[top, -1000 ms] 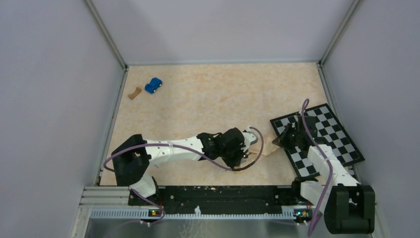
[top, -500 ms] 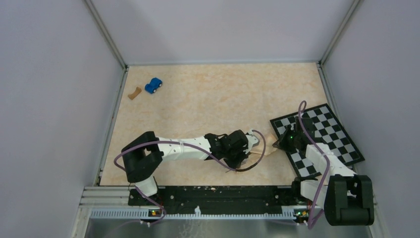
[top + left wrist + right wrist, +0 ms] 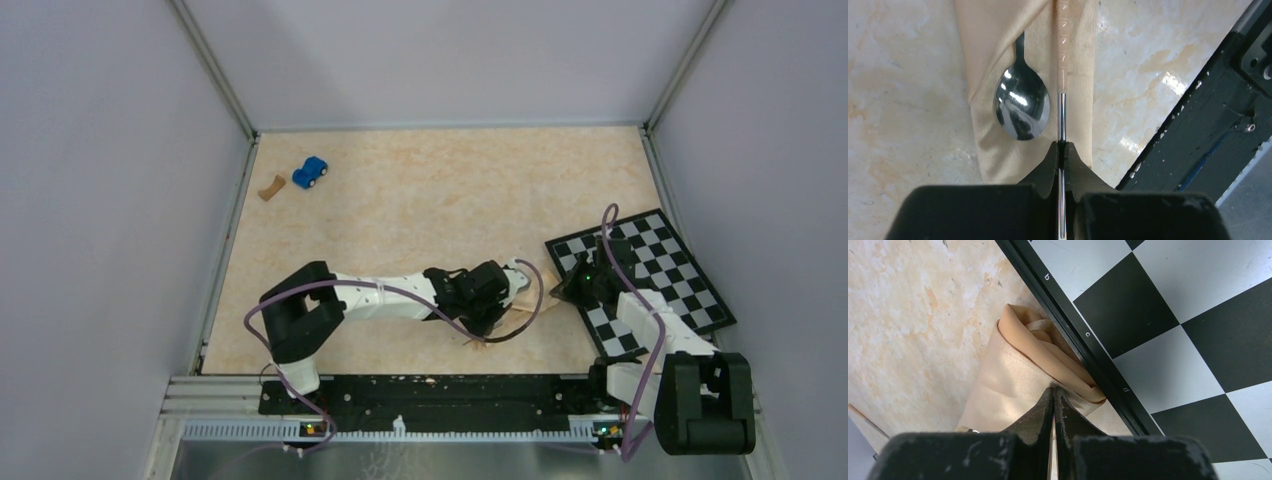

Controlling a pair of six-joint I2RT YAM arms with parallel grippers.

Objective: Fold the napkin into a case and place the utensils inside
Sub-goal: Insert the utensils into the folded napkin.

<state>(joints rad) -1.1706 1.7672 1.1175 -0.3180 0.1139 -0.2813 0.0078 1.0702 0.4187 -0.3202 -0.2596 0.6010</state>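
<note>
The tan-orange napkin (image 3: 993, 45) lies folded as a narrow case (image 3: 532, 293) against the checkerboard's left edge. A silvery spoon (image 3: 1022, 102) rests on it, its handle tucked under a fold. My left gripper (image 3: 1061, 146) is shut on a thin silvery utensil (image 3: 1062, 110), whose far end runs under the case's fabric. In the top view the left gripper (image 3: 506, 302) is at the case's left end. My right gripper (image 3: 1054, 390) is shut on the napkin's folded fabric (image 3: 1013, 370) at its right end (image 3: 562, 290).
The black-and-white checkerboard (image 3: 660, 270) lies at the right, its black border (image 3: 1083, 335) touching the napkin. A blue toy car (image 3: 310, 171) and a brown scrap (image 3: 269, 187) lie far left at the back. The black front rail (image 3: 1208, 125) runs close by.
My left arm has stretched further right, bringing its gripper and the utensil closer into the napkin. The right gripper has stayed on the napkin with a slight shift.
</note>
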